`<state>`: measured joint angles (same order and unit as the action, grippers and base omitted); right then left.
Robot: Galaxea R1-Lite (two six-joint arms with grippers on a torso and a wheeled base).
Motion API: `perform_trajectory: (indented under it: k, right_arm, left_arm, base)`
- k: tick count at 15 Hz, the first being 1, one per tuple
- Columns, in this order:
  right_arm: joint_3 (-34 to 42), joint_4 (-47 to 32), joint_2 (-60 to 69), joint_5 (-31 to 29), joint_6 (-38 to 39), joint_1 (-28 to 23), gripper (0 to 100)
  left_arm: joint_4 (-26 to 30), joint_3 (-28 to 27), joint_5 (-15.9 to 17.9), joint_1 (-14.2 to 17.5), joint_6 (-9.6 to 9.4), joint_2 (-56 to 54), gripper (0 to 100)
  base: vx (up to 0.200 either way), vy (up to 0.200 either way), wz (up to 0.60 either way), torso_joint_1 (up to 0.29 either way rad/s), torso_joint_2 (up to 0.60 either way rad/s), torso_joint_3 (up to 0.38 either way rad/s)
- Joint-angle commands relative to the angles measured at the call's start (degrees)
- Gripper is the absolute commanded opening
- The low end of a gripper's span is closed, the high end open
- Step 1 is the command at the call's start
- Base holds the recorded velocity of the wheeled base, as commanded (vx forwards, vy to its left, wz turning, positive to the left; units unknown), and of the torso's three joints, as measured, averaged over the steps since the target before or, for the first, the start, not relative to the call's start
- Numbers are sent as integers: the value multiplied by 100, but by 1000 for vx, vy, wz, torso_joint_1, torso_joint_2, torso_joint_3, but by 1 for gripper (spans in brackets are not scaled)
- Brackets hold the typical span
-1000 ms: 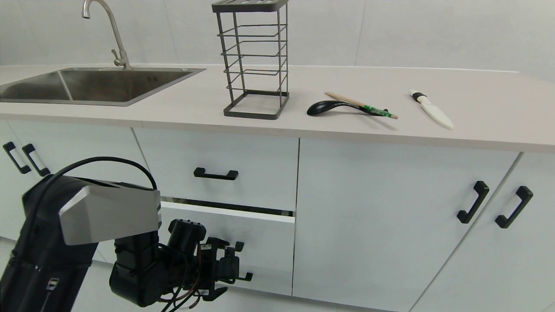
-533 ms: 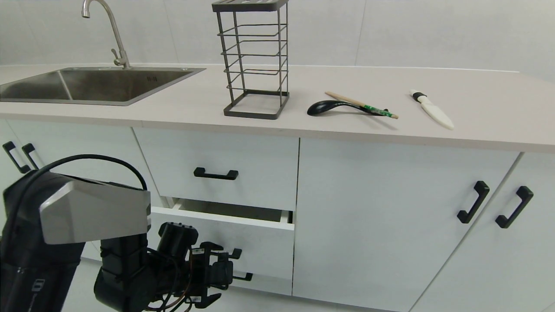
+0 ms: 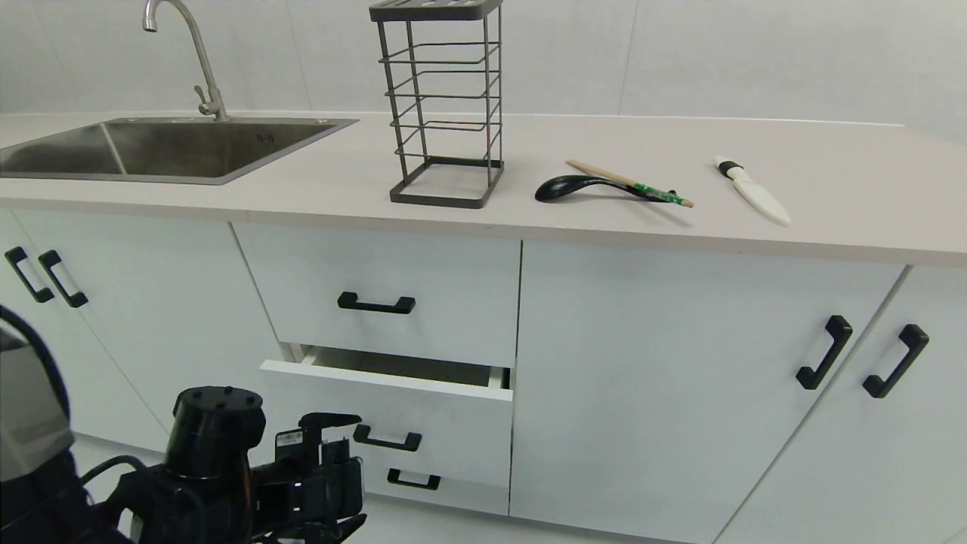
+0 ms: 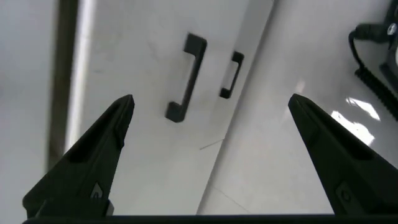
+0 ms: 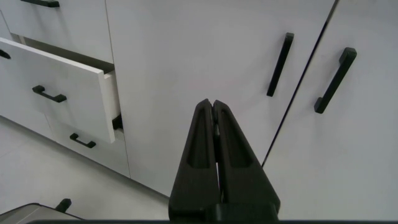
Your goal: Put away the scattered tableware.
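1. Low in front of the cabinets, on the robot's left, the left hand (image 3: 349, 468) hangs with its fingers (image 4: 115, 127) spread wide and nothing between them. It faces the handle (image 3: 387, 438) of the middle drawer (image 3: 423, 400) but does not touch it.
2. In the right wrist view, the right hand (image 5: 213, 112) is clenched, its two fingers pressed flat together with nothing held. It points at the white cabinet doors (image 5: 205, 56) beside that drawer.
3. The middle drawer stands partly pulled out, with a dark gap along its top edge. The top drawer (image 3: 378, 295) above it is closed, and so is the low drawer (image 3: 438, 491) beneath it.
4. Right of the drawers is a plain door (image 3: 665, 378), then two black door handles (image 3: 861, 351) side by side.
5. On the worktop (image 3: 302, 189) above, the tableware lies loose on the right half. A black spoon (image 3: 574, 187) rests with its bowl toward the rack. Wooden chopsticks (image 3: 627, 183) lie slanted across its handle, touching it.
6. A white knife (image 3: 752, 191) with a black band lies well apart from them, farther right.
7. An upright dark wire rack (image 3: 446, 106) stands near the middle of the worktop, left of the spoon.
8. Farther left is a steel sink (image 3: 68, 170) set into the worktop, with a curved tap (image 3: 189, 53) behind it against the grey wall.
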<state>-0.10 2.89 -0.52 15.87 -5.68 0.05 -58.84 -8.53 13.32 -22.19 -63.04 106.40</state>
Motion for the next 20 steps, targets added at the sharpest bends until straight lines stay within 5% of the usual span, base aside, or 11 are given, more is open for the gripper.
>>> perform_trajectory:
  k: [1,8,20]
  right_arm:
    - [1,1,-9,4,-3,4,0]
    - [1,1,-9,4,-3,4,0]
    - [1,1,-9,4,-3,4,0]
  left_arm:
    - [-4,-280,-5,-163,107,-313,100]
    - [-13,-2161,-5,-348,151,1542,100]
    - [-127,-2522,-5,-260,301,2368,100]
  base:
    - [0,0,0,0,0,0]
    - [0,0,0,0,0,0]
    - [0,0,0,0,0,0]
